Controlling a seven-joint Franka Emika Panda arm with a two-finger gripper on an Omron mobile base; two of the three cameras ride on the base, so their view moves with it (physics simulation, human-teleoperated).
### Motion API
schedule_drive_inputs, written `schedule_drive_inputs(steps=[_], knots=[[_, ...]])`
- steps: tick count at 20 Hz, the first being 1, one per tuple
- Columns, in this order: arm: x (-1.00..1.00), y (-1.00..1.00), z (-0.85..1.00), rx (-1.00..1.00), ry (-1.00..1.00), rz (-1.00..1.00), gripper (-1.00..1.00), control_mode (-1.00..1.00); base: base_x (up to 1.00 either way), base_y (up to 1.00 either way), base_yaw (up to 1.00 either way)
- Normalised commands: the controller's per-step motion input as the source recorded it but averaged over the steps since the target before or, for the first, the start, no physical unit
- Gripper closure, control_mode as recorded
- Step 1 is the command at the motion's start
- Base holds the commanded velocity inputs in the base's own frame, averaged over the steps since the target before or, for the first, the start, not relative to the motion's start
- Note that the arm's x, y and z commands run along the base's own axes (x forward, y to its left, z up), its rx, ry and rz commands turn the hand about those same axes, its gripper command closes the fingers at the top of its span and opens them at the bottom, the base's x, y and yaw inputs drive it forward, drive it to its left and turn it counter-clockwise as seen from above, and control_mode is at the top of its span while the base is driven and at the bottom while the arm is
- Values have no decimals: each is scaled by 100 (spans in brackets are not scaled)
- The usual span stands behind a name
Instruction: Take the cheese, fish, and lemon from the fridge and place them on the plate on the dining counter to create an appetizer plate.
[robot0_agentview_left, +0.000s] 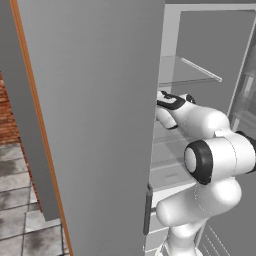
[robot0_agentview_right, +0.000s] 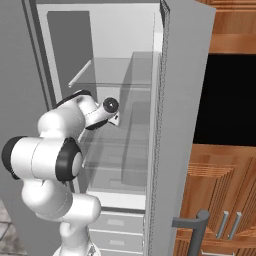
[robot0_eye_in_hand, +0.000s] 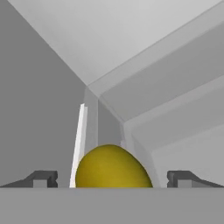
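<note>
The gripper (robot0_eye_in_hand: 111, 179) is reaching into the fridge (robot0_agentview_right: 125, 40) with its jaws standing wide apart, and the lemon (robot0_eye_in_hand: 111, 168) is lying between the two fingertips (robot0_eye_in_hand: 41, 179). Behind the lemon, the white inner walls of the fridge are meeting in a corner

Matt yellow lemon (robot0_eye_in_hand: 113, 168), clear glass shelves (robot0_agentview_right: 117, 75), smooth grey fridge (robot0_agentview_left: 95, 125).

Lemon (robot0_eye_in_hand: 112, 168): lower part cut off at 6 o'clock of the hand view; contact with the shelf hidden. Gripper (robot0_eye_in_hand: 112, 179): finger tips partly cut at 6 o'clock. Fridge (robot0_agentview_right: 120, 30): open doors screen much of the interior in both base views; top and drawers cropped.
</note>
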Motion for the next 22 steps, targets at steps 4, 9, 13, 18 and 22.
schedule_drive_inputs(steps=[4,9,13,18,22], knots=[[0,0,-23,0,0,0,-100,-100,0,0,0],[0,0,-25,0,3,0,-100,-100,0,0,0],[0,0,-25,0,3,0,-100,-100,0,0,0],[0,1,-31,0,5,0,-100,-100,0,0,0],[0,25,-43,0,9,0,-100,-100,0,0,0]])
